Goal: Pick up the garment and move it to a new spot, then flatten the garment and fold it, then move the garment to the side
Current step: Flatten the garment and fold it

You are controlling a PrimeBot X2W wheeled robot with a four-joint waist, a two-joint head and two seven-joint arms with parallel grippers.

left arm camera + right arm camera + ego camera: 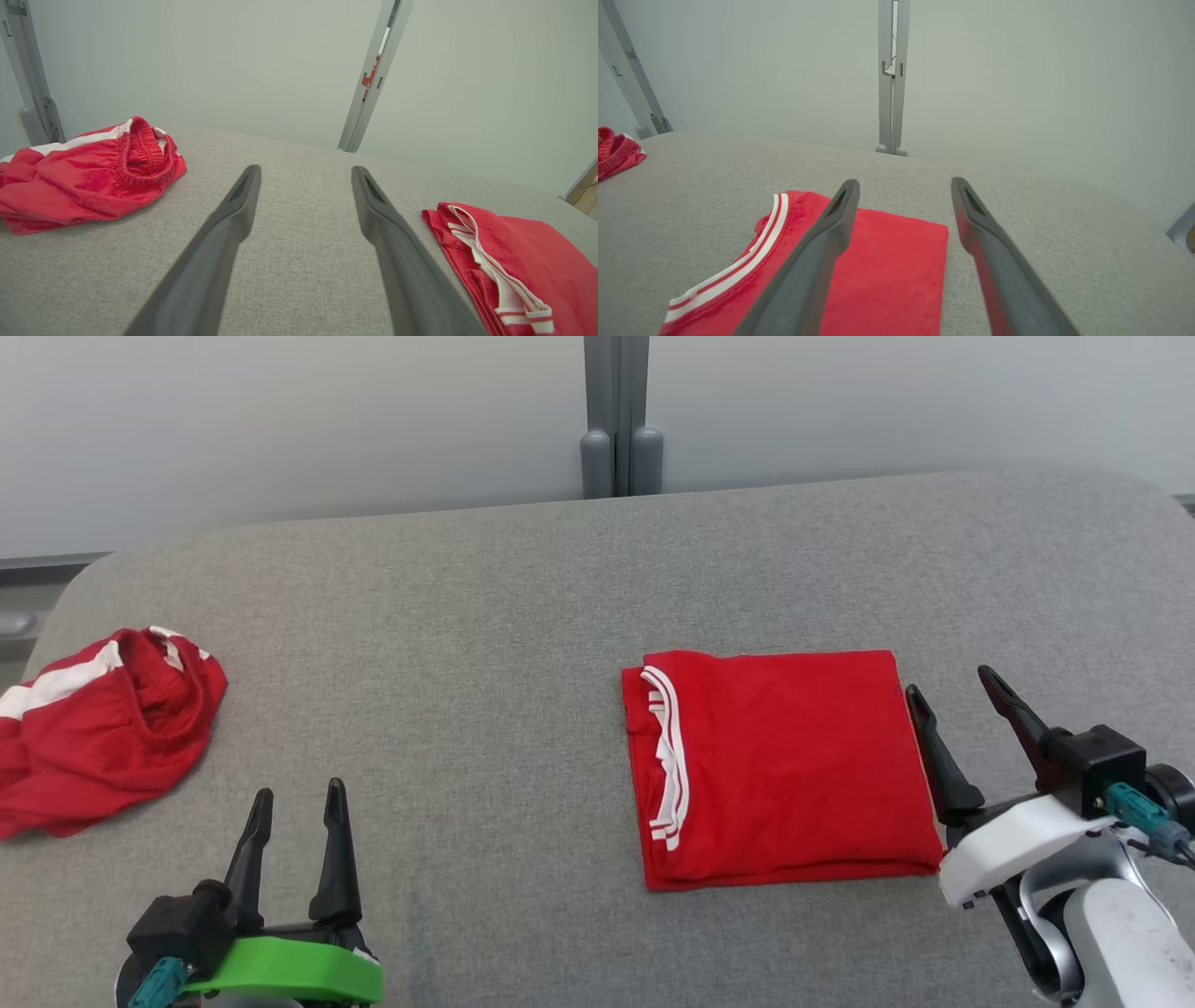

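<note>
Seen from the head, a grey padded bench [485,616] under a pale wall [280,420] carries the folded red garment [794,765] right of centre, its right edge just beside the wide, empty right claw [950,683], the nearer arm. From the left wrist, the left claw [306,169] gapes too, with the garment well to its right. From the right wrist, the garment lies below and left of the fingers [822,252].

The crumpled red shorts [93,737] ran off the head view's left edge, so part of them was lost. From the left wrist, the folded red shirt [528,261] was cut by the right and bottom edges. From the right wrist, one finger [817,261] of the right end effector [904,184] covered a strip of that shirt. The orange label [370,77] on the grey post [356,121] was too small to read.
</note>
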